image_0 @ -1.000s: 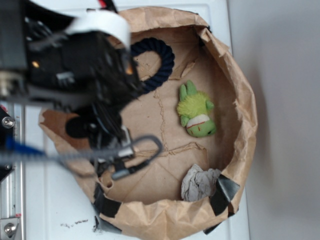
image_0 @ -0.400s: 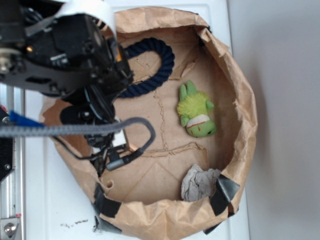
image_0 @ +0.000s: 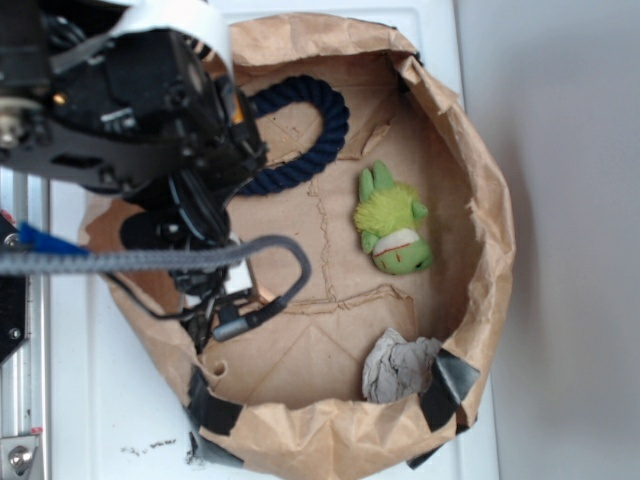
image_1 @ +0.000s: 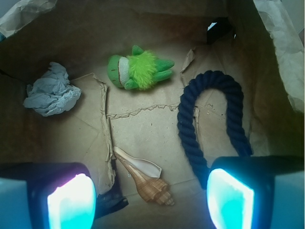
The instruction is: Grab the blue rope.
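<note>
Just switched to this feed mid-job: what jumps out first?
The thick navy twisted rope bent in an arch on the brown paper bag floor, right side of the wrist view. The fuzzy green plush toy lies beside it. The gripper hangs open above, a tan spiral seashell on the bag floor below.

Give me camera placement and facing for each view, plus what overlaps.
Exterior: overhead, looking down into the paper bag tray; the robot arm covers the left side.
Wrist: mounted on the gripper, looking down into the tray; both fingertips show at the bottom edge, spread apart.
Shared: blue rope, green plush toy, crumpled paper.
</note>
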Controlling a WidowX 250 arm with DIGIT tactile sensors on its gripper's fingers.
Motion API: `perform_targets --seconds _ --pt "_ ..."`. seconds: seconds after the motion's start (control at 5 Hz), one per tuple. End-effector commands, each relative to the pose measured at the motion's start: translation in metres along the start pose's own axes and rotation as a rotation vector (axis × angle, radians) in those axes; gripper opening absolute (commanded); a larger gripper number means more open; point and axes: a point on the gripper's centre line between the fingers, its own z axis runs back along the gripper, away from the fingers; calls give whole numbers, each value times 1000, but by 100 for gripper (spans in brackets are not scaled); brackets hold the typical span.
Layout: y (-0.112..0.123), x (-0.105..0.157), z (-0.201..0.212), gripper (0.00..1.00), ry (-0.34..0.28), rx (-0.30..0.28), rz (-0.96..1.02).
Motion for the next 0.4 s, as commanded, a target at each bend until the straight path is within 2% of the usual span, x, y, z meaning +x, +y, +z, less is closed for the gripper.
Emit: perform_targets --seconds 0.0,0.2 --pt "10 15 -71 100 46 106 -48" --pt "18 17 -85 100 118 51 -55"
